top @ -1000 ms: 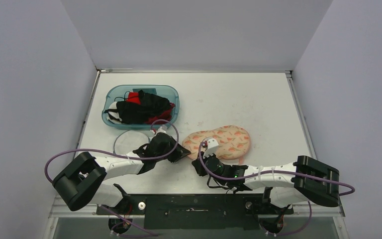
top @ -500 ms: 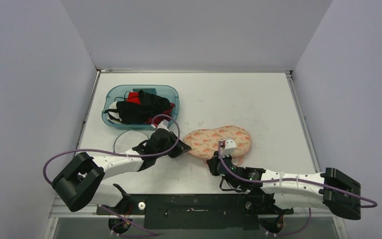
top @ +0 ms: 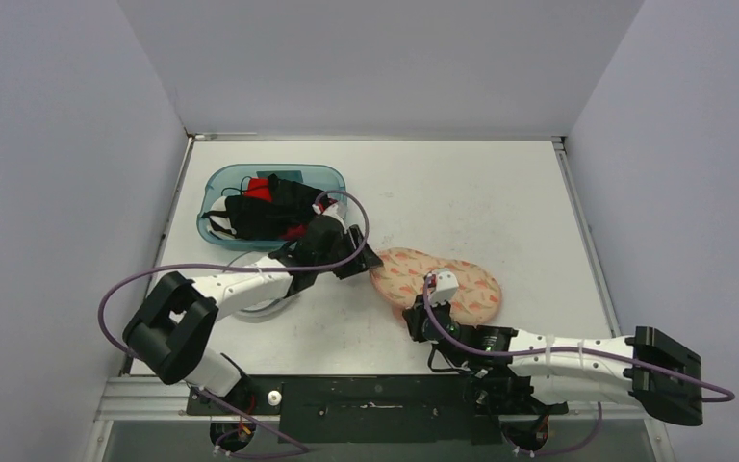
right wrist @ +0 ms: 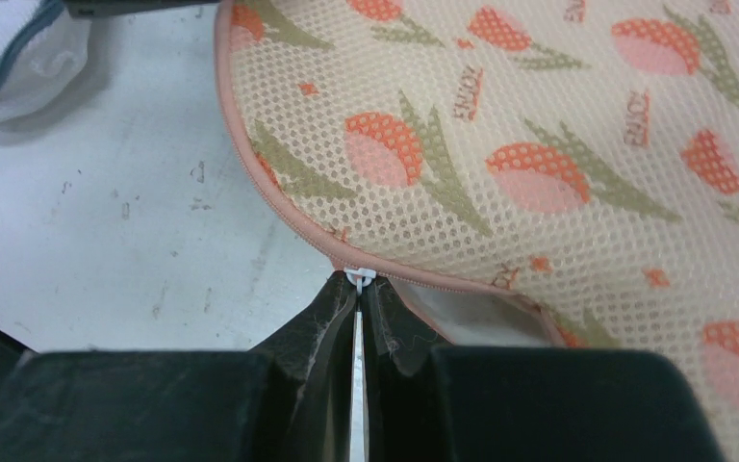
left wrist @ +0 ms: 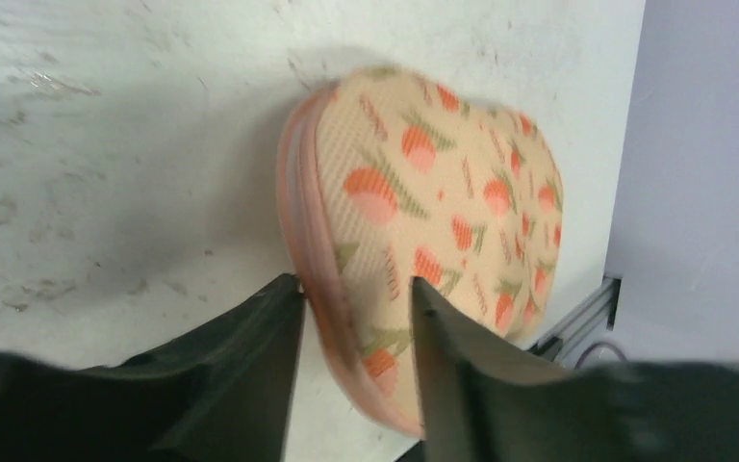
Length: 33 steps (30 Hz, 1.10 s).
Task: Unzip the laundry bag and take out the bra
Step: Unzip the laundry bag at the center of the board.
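The laundry bag (top: 443,284) is peach mesh with a tulip print and lies flat on the table. In the right wrist view my right gripper (right wrist: 358,291) is shut on the white zipper pull (right wrist: 359,277) at the bag's (right wrist: 539,144) near rim. To the right of the pull the zip has parted into a short gap. From above, the right gripper (top: 421,306) sits at the bag's near-left edge. My left gripper (left wrist: 351,308) stands open, and the bag's (left wrist: 443,183) pink rim runs loose between its fingers. In the top view the left gripper (top: 369,264) is at the bag's left end. The bra is hidden.
A teal bin (top: 214,183) holding black and red garments stands at the back left. A white mesh item with a grey rim (right wrist: 10,48) lies on the table left of the bag, under the left arm. Walls close in the table on three sides.
My right gripper has drawn the zipper pull to the right along the near rim. The bag slid right. My left gripper moved farther back and its jaws came apart.
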### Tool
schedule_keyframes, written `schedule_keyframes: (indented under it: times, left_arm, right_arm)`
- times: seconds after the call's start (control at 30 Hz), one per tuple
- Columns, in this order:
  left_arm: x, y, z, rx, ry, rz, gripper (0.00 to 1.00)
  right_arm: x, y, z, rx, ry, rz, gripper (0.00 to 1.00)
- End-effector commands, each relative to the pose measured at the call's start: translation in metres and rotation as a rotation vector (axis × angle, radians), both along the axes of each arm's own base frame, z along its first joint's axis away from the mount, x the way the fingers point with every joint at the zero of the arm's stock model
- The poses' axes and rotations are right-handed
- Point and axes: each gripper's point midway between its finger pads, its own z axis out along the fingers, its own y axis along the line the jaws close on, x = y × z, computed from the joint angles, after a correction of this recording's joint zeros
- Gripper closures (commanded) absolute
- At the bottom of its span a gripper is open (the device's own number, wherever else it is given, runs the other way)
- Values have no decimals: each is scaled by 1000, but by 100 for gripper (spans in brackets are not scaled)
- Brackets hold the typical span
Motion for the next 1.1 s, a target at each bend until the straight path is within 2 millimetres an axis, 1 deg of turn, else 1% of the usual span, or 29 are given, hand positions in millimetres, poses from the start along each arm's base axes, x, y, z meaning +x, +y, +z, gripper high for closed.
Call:
schedule_keyframes:
  times: [0.0,0.07,0.1,0.13,0.17,0.27,0.3,0.4,0.47,0.57,0.7,0.77,0.87,0.93,1.07]
  left_arm:
    - [23,9,3,48,-40,6,38]
    - [17,11,4,35,-22,34,15]
    - [12,15,3,21,-2,57,6]
    - [6,19,2,11,12,70,0]
    - [0,24,0,-1,31,88,3]
    - [-23,33,-3,-63,95,130,4]
    - [-30,35,1,-97,103,143,4]
    - [-50,30,5,-172,116,153,4]
    - [-57,21,13,-194,106,147,4]
    - [-56,8,19,-187,91,131,4]
    - [-48,-6,13,-173,98,115,3]
    - [-46,-13,8,-175,105,104,0]
    - [-44,-15,0,-166,112,107,16]
    - [-44,-15,-5,-161,115,110,28]
    - [-36,-8,-13,-139,108,146,59]
  right_arm:
    - [1,11,-1,3,-22,17,95]
    - [3,17,1,16,-27,19,95]
    - [5,21,3,23,-32,22,95]
    - [5,25,3,26,-35,30,95]
    - [6,29,4,30,-37,38,95]
    - [9,41,6,28,-44,64,95]
    - [9,47,7,30,-46,75,95]
    - [12,60,7,33,-47,102,95]
    - [14,65,4,30,-42,116,95]
    - [14,73,4,32,-39,133,95]
    - [10,74,3,24,-32,152,95]
    - [9,72,2,23,-28,149,95]
    - [7,68,1,20,-24,145,95]
    - [6,66,2,22,-23,143,95]
    - [4,63,3,28,-20,143,95]
